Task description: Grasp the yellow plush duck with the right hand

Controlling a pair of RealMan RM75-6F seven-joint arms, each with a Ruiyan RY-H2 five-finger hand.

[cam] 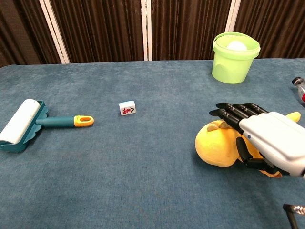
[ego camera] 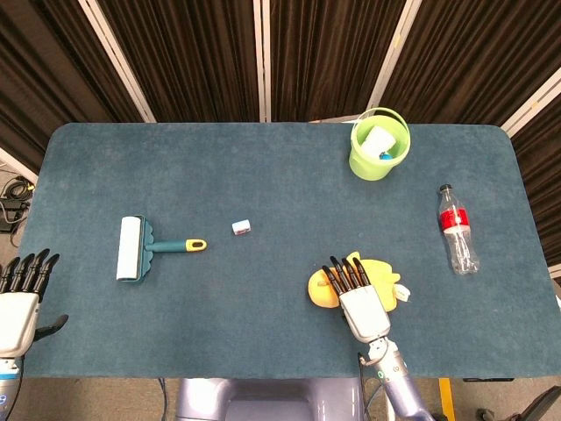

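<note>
Two hands yours. Table (ego camera: 263,175) widest. Green bucket (ego camera: 379,147) far right. Yellow plush duck (cam: 217,148) near right front edge; your right hand (ego camera: 355,295) over it, fingers straight and apart, nothing grasped. Left hand (ego camera: 19,298) off left edge, fingers extended, empty. Lint roller (ego camera: 140,248) left; bottle (ego camera: 457,229) right; small tile (ego camera: 242,227) mid-table.

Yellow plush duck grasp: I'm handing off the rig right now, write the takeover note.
Right hand: over the yellow plush duck, fingers extended across it, thumb beside its body; not closed on it.
Left hand: open at the table's near left edge, holding nothing.
Duck: lying on the table, near right.
Done: right hand positioned above the duck.
Left: close the fingers around the duck and secure the grasp.
</note>
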